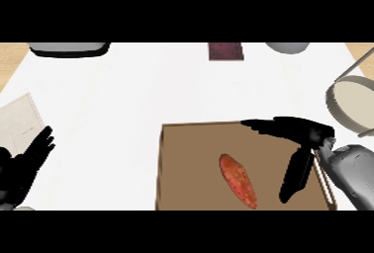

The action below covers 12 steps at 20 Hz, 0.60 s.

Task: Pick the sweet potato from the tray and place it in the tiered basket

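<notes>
Right hand spread open (thumb down), left hand resting, fingers up

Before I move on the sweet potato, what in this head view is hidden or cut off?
- Tiered basket: cut by the right edge; only one round tier and a post show.
- Tray: near edge cut by the lower edge; the right hand and forearm cover its right rim.
- Left hand: partly cut by the left edge.
- Things along the top edge: cut off, unidentifiable.
- Sweet potato: fully visible, untouched.
</notes>
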### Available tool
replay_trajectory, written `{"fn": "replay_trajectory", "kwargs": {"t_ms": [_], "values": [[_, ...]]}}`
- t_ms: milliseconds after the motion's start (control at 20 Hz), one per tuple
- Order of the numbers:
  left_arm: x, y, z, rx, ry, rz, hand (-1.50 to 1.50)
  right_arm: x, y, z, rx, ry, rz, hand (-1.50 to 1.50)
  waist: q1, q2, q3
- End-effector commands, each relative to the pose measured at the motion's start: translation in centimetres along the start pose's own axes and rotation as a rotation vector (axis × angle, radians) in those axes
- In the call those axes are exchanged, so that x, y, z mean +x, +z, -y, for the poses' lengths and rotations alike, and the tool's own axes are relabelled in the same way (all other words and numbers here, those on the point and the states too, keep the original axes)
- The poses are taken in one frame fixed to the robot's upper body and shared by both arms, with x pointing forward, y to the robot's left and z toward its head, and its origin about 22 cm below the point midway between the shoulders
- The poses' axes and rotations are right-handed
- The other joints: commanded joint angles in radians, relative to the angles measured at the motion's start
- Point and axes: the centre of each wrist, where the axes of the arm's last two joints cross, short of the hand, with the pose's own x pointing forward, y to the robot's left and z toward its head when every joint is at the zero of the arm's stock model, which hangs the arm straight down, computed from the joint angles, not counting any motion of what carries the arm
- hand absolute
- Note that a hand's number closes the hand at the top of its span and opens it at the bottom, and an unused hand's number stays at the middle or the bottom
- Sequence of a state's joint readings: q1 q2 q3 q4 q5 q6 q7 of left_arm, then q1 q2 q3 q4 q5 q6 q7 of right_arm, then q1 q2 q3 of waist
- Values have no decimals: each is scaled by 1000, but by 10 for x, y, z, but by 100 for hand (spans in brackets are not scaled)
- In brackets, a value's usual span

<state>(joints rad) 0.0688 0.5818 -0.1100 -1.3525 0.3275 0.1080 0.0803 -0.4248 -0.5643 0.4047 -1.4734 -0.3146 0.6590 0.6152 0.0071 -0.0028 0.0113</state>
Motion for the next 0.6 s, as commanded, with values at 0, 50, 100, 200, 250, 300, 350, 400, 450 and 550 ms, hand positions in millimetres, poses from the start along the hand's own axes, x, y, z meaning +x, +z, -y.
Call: {"fn": "replay_trajectory", "kwargs": {"t_ms": [0, 50, 100, 200, 250, 300, 350, 400, 450, 550], "values": [[-15, -5, 13, 7, 50, -3, 0, -20, -5, -4, 40, -21, -10, -150, -5, 4, -11], [3, -8, 0, 4, 38, 5, 0, -11, 4, 6, 36, -20, 4, -150, -5, 3, -11], [-10, -7, 28, 1, 48, 4, 0, -11, 1, 7, 48, -11, 5, -150, -6, 3, -11], [-1, 9, 13, -16, 45, -1, 0, -20, -6, -3, 46, -32, 13, -150, -1, 2, -11], [1, -15, 10, -13, 41, -8, 0, -19, 4, -2, 46, -49, 11, -150, -11, 3, -12], [5, -2, -4, -8, 41, 5, 0, -37, 6, -16, 70, -51, 15, -150, -9, 2, -11], [-4, -12, 10, -5, 46, 8, 0, -24, -10, -18, 62, -29, 14, -150, -8, 3, -11], [-16, 0, 6, 7, 59, 6, 0, -37, -3, -10, 60, -24, 6, -150, -4, 3, -11], [-11, -3, 12, 3, 63, 5, 0, -31, -9, -16, 63, -37, 19, -150, -5, 3, -11], [-16, 6, 13, 5, 20, 5, 0, -39, -21, -27, 31, -56, 33, -150, -3, 3, -11]]}}
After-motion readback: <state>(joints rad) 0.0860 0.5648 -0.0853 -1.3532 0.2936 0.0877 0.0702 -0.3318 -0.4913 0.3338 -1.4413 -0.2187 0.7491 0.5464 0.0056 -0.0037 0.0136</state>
